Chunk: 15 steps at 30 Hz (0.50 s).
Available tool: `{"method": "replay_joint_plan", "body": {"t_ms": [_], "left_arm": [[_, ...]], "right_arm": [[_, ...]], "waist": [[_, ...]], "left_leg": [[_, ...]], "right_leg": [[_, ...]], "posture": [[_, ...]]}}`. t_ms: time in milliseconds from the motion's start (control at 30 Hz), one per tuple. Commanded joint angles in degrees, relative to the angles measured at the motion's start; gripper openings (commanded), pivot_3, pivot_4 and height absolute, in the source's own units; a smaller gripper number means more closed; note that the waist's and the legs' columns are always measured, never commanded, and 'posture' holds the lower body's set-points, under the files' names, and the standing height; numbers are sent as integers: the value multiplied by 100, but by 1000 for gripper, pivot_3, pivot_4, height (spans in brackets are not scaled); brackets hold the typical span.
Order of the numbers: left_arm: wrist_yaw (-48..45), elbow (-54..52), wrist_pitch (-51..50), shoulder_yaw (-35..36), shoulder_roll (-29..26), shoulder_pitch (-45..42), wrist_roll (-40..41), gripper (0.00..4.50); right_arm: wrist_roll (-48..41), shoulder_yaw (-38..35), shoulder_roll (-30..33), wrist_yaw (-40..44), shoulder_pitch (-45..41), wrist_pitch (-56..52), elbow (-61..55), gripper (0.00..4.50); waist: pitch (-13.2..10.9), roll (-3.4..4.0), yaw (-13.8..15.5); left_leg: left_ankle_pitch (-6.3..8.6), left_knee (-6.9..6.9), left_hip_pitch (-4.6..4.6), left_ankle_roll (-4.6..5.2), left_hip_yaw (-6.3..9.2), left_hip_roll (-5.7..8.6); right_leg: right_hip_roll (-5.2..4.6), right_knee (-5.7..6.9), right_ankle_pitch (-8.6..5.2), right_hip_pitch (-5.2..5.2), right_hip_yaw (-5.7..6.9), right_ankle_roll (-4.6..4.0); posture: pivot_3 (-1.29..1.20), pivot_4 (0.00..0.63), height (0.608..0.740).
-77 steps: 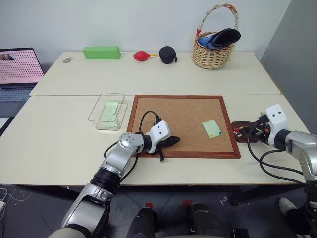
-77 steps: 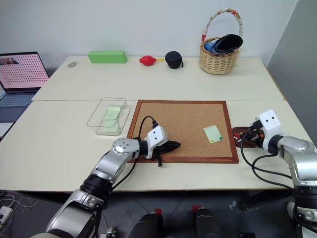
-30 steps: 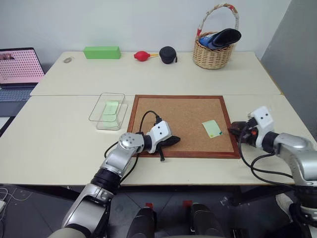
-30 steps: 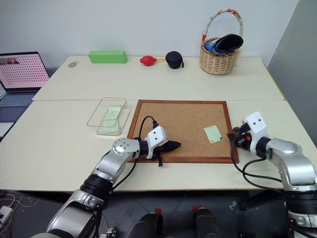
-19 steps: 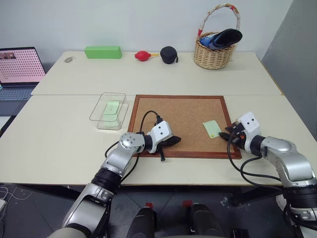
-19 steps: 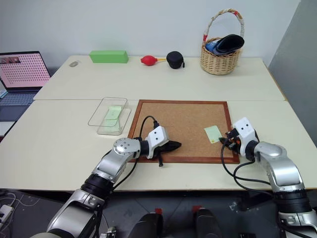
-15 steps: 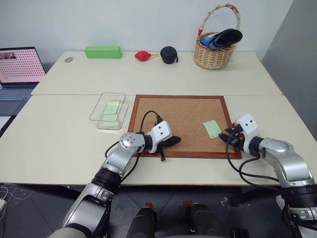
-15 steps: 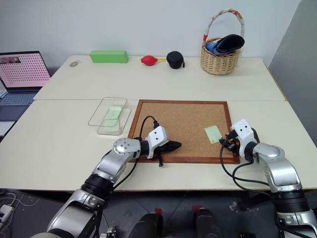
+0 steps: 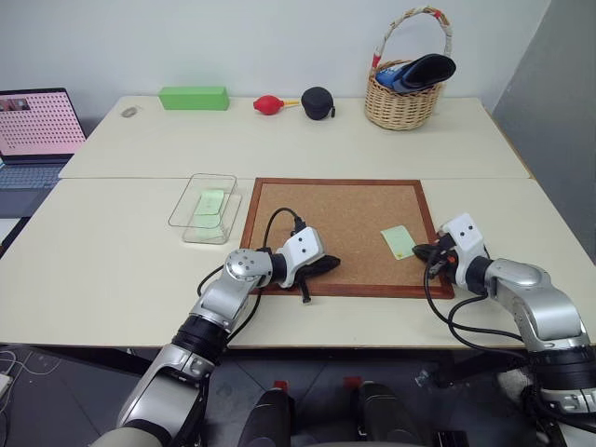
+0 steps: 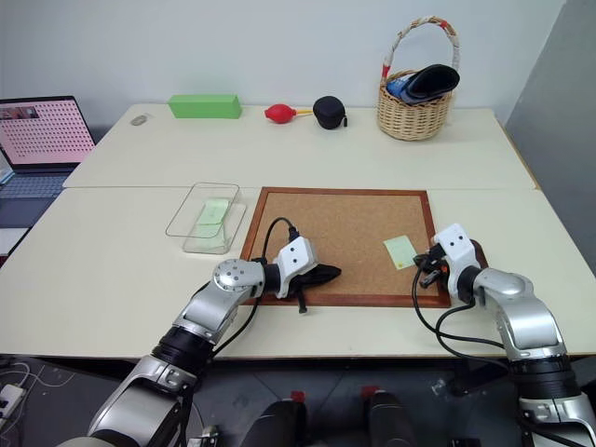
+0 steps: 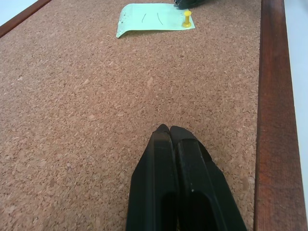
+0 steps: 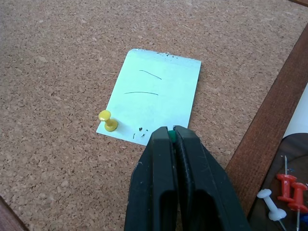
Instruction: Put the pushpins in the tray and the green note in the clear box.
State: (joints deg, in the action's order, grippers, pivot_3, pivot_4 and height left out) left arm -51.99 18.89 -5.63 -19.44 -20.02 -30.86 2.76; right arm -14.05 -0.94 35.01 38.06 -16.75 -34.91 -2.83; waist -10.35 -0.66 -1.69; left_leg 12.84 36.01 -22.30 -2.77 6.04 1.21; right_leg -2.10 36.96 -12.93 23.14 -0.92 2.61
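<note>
Cream tables [image 9: 121, 251] carry a wood-framed corkboard [image 9: 340, 200] at the centre.
Just left of the corkboard sits the clear box [image 9: 205, 207]; the left gripper [image 11: 169, 131] rests on the cork near its front edge, fingers pressed together on nothing. Toward the corkboard's right edge lies the green note [image 12: 154, 98], a yellow pushpin [image 12: 108, 120] in one corner; the right gripper [image 12: 171, 132] is pinched on a green pushpin [image 12: 170, 134] at the note's edge. Off the corkboard's right frame sits the tray [image 12: 288, 159].
</note>
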Motion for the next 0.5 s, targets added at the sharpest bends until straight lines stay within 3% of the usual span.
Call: {"method": "replay_joint_plan", "body": {"t_ms": [33, 500], "left_arm": [[126, 436, -212, -153, -93, 159, -382, 0], [138, 484, -244, -162, -99, 167, -436, 0]], "right_arm": [[-280, -326, 54, 104, -4, 24, -545, 46], [-497, -951, 261, -17, 90, -130, -768, 46]], "waist": [[0, 0, 0], [2, -1, 2]], "left_leg": [[0, 0, 0, 0, 0, 0], [0, 0, 1, 0, 1, 0]], "right_leg": [[0, 0, 0, 0, 0, 0], [0, 0, -1, -1, 1, -1]], "posture": [[0, 150, 740], [0, 150, 740]]}}
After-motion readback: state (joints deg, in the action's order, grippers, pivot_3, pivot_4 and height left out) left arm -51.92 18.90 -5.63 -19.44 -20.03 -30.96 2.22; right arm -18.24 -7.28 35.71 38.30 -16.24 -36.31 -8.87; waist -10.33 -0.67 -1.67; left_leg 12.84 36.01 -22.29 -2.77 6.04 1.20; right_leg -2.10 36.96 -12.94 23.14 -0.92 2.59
